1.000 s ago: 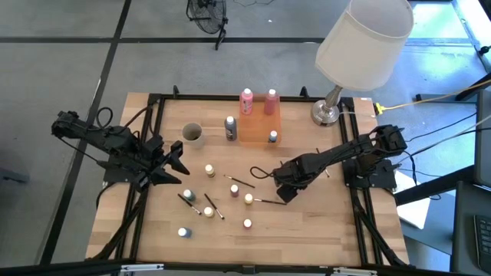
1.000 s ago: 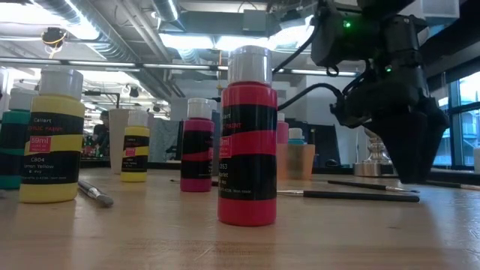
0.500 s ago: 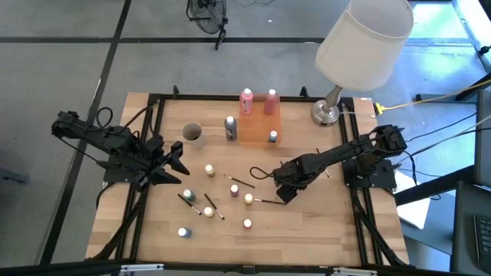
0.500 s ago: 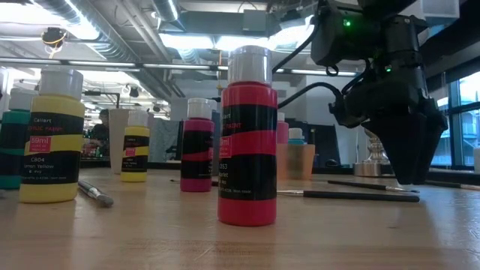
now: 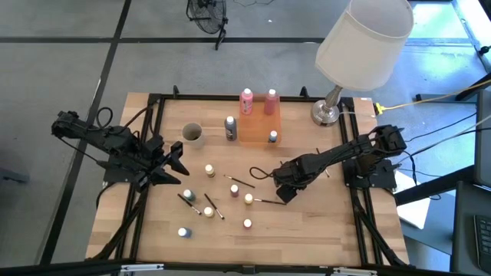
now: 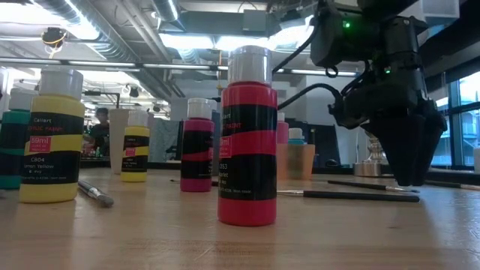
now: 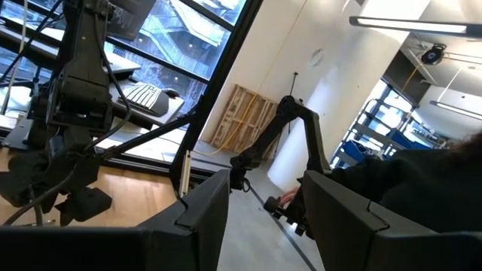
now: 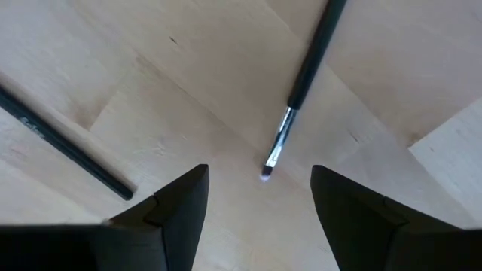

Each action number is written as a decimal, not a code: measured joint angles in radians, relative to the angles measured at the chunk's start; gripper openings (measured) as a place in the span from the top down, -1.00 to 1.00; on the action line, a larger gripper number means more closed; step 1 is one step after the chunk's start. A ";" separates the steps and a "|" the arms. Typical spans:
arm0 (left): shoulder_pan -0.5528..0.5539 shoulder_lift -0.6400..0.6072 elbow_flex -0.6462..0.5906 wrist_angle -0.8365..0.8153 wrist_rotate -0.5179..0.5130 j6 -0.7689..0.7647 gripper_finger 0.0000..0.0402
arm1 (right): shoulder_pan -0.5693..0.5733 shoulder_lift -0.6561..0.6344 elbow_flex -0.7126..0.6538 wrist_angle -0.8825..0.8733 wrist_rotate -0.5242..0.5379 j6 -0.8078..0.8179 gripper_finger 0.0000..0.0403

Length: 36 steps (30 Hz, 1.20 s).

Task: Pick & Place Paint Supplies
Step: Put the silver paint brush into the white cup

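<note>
The nearest bottle is red with black bands and a silver-grey cap. A yellow bottle carries black bands and a white cap; the magenta bottle is banded black too. The brush has a dark handle and silver ferrule. The table is pale wood.

Small bottles and brushes lie scattered mid-table. Behind them stand a cup and taller bottles; the lamp occupies the far right corner.
</note>
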 joint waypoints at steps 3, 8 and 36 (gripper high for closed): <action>0.000 0.000 0.000 0.000 0.000 0.001 0.17 | 0.000 0.000 -0.020 0.024 -0.011 0.007 -0.17; 0.000 0.000 0.000 0.000 0.000 0.001 0.17 | 0.000 -0.004 -0.054 0.055 -0.034 0.032 -0.17; 0.000 0.000 0.000 0.000 -0.002 0.004 0.17 | 0.002 -0.001 -0.059 0.054 0.040 0.057 -0.17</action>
